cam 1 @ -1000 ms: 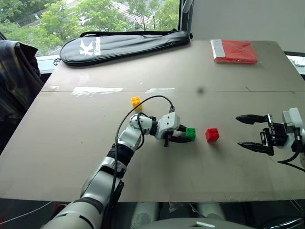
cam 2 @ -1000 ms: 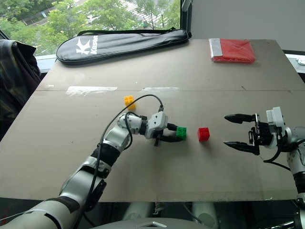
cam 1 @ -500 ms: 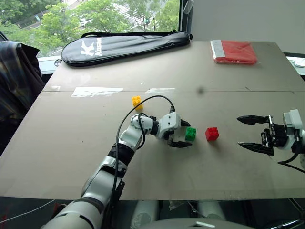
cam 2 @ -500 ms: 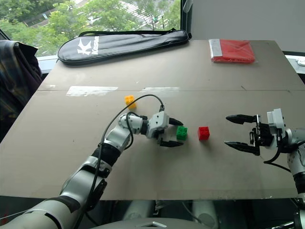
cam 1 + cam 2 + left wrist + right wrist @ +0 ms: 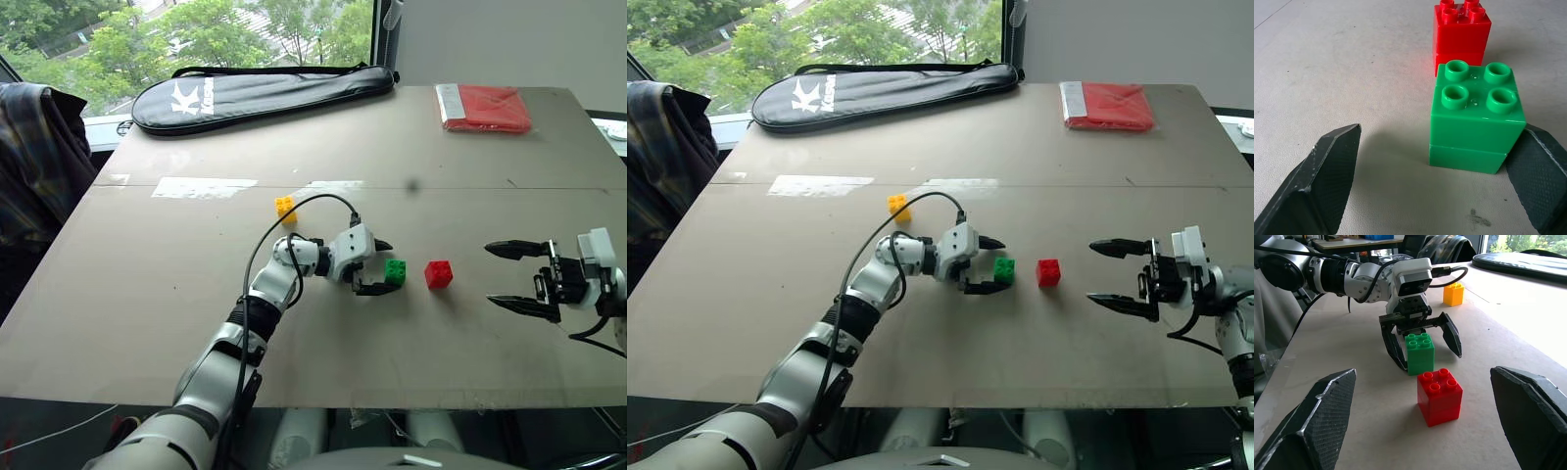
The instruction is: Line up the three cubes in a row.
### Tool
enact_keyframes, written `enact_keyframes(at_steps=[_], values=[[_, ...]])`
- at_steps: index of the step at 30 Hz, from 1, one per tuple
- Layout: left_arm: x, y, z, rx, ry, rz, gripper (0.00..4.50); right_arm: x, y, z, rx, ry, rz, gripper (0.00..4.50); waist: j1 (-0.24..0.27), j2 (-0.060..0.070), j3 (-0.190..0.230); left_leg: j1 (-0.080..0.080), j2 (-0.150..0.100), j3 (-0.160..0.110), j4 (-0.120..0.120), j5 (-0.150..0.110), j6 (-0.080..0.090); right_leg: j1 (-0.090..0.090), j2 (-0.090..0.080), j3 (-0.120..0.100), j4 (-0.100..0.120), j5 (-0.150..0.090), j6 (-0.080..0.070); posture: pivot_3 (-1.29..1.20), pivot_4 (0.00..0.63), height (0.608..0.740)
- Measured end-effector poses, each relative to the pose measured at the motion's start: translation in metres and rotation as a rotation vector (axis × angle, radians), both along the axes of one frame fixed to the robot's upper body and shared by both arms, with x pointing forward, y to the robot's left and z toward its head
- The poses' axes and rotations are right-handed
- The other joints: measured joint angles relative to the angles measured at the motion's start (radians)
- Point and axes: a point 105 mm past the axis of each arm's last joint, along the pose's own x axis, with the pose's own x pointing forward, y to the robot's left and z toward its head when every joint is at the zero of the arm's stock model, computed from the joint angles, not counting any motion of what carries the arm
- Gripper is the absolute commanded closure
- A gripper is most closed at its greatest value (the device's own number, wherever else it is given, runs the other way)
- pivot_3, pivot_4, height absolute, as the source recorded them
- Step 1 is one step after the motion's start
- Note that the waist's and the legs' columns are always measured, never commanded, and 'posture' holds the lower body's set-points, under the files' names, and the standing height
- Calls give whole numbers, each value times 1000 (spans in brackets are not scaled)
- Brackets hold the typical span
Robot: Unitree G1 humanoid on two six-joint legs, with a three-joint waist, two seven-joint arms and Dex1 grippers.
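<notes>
Cubes of glossy moulded plastic, each with four round studs on top, are sitting on the matte grey-brown table (image 5: 176, 294). The green cube (image 5: 1476, 120) is standing between the left gripper's (image 5: 380, 266) spread, ribbed black fingers (image 5: 1327, 166), close beside one finger and well clear of the other, gripped by neither. The red cube (image 5: 438, 274) is lying just beyond it. The yellow cube (image 5: 284, 207) is resting apart, behind the arm. The right gripper (image 5: 507, 276) is hovering wide open and holding nothing.
</notes>
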Motion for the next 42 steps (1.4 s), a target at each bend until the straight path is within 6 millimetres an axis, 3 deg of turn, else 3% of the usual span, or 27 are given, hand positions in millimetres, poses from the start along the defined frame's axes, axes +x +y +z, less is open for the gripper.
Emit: enact_keyframes(at_steps=[11, 18, 21, 25, 28, 32, 35, 37, 42], values=[[-8, 4, 4, -40, 16, -26, 52, 0, 0, 0, 0, -1, 2, 0, -3, 0, 0, -2, 0, 0, 0, 0, 0, -2, 0, 0, 0, 0, 0, 0, 150, 707], [-6, 24, 45, -124, -55, -4, 52, 1, 1, 2, 3, -8, 4, 0, -5, 0, 1, -3, 1, 0, -1, 0, 0, -3, 0, 1, -1, 0, 0, 0, 150, 707], [-15, 36, 61, -179, -56, 12, 52, 2, 2, 3, 5, -12, 5, 0, -6, 0, 1, -3, 1, 1, -1, 0, 0, -3, 0, 2, -2, 0, 0, 0, 150, 707], [-16, 54, 98, -373, -85, 141, 52, 3, 3, 4, 10, -18, 8, 0, -3, 0, 2, -3, 2, 0, -1, 0, 0, -4, 0, 1, -2, 0, 0, 0, 150, 707], [-16, 73, 114, -475, -119, 281, 52, 4, 3, 5, 11, -19, 8, 0, -4, 0, 2, -3, 2, 0, -1, 0, 0, -3, 0, 2, -2, 0, 0, 0, 150, 707], [2, 111, 112, -515, -173, 618, 52, 5, 4, 7, 12, -28, 10, 0, -3, 0, 2, -3, 1, 0, -1, 0, 0, -3, 0, 2, -2, 0, 0, 0, 150, 707], [12, 136, 97, -476, -224, 893, 52, 7, 4, 10, 14, -35, 9, 0, -2, 0, 2, -2, 1, 1, -1, 0, 0, -3, 0, 3, -2, 0, 0, 0, 150, 707], [12, 141, 78, -435, -230, 1073, 52, 8, 2, 9, 17, -30, 2, 0, -1, -1, 2, -3, 1, 1, -1, 0, 0, -3, 0, 3, -2, 0, 0, 0, 150, 707], [12, 129, 54, -383, -187, 1271, 52, 10, 3, 13, 20, -39, 5, 0, 2, -1, 2, -4, 0, 0, -1, 0, 0, -3, -1, 2, -2, 0, 0, 0, 150, 707]])
